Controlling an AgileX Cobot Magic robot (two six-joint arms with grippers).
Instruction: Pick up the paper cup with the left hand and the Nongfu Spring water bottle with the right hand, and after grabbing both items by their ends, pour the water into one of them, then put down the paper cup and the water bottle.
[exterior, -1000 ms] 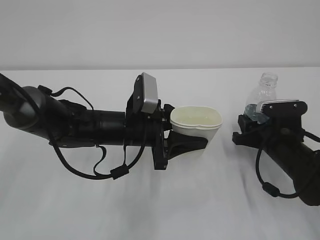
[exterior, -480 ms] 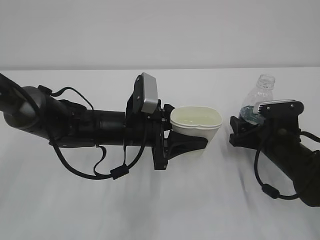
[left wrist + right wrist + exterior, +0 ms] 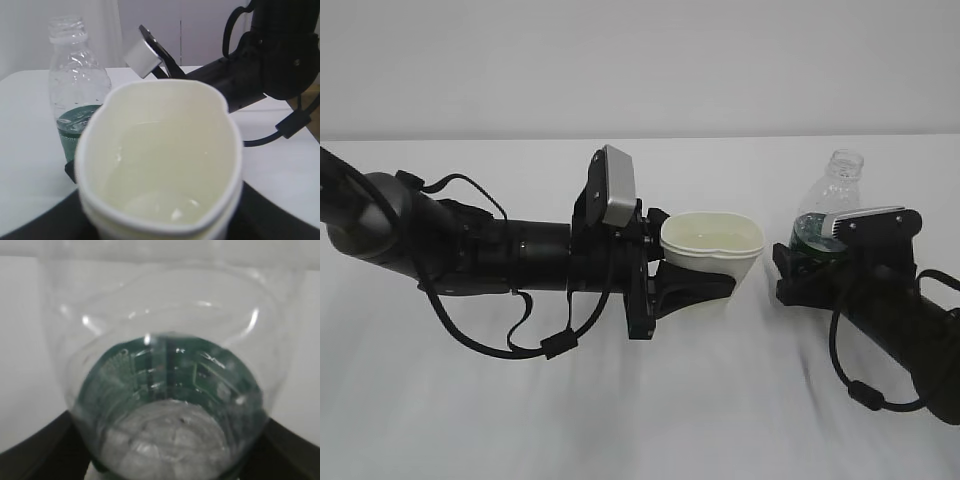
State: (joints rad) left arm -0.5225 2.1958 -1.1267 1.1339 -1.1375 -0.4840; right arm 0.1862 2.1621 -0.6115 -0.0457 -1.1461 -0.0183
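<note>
At the right of the frame, the Nongfu Spring water bottle [image 3: 830, 205] now stands upright on the counter [image 3: 720, 400], the right hand [image 3: 800, 270] jaws spreading off it; centre, the left hand [image 3: 695, 285] jaws remain clamped on the paper cup [image 3: 712, 255], still to be set down.

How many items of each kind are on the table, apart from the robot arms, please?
Paper cup: 1
Water bottle: 1
Total: 2
</note>
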